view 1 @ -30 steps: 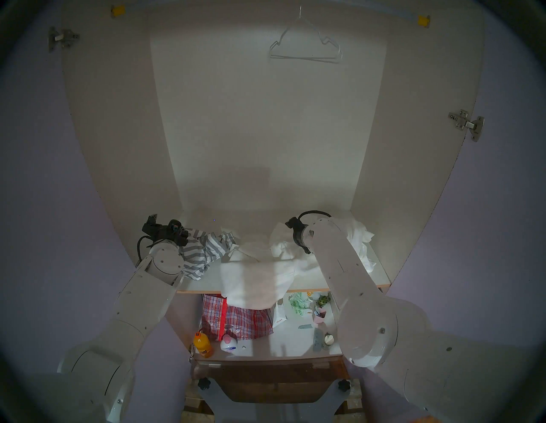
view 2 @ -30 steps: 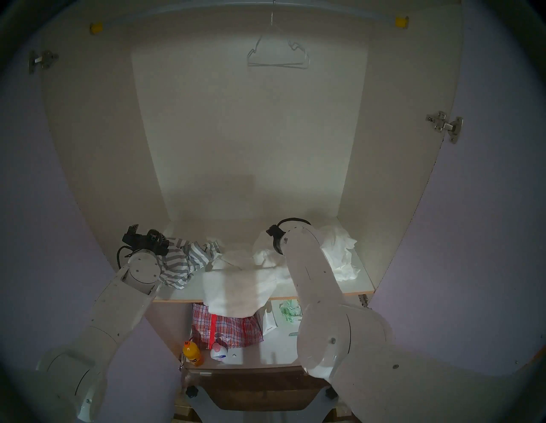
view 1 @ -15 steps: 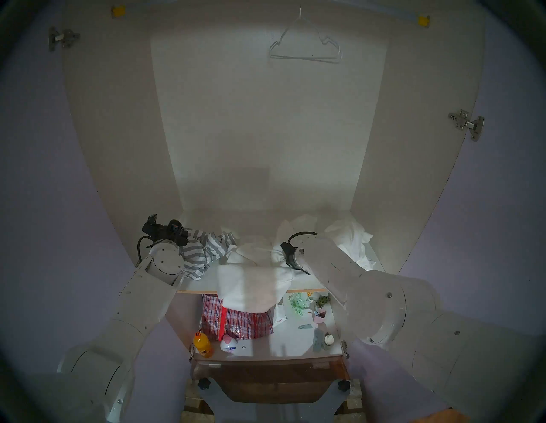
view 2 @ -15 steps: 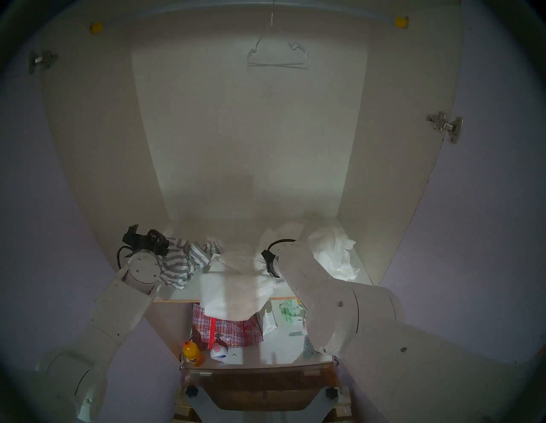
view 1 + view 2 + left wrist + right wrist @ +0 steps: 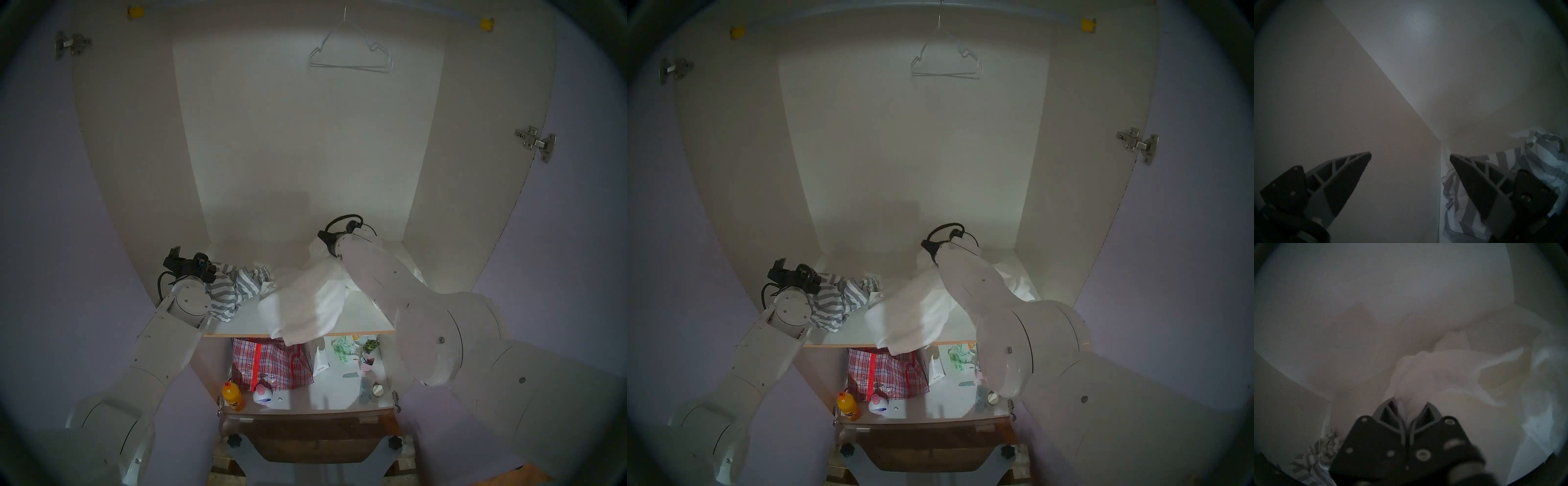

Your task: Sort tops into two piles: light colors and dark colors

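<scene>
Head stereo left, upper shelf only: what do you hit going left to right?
Left gripper, open by the left wall → striped top → white top that the right gripper holds lifted, jaws shut on it, its tail over the shelf edge → heap of white tops behind the right arm.

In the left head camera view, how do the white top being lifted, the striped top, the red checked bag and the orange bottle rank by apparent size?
1. white top, held by the right gripper
2. red checked bag, partly hidden and on a lower shelf, so its place against the striped top is unsure
3. striped top, partly behind the left arm
4. orange bottle
</scene>
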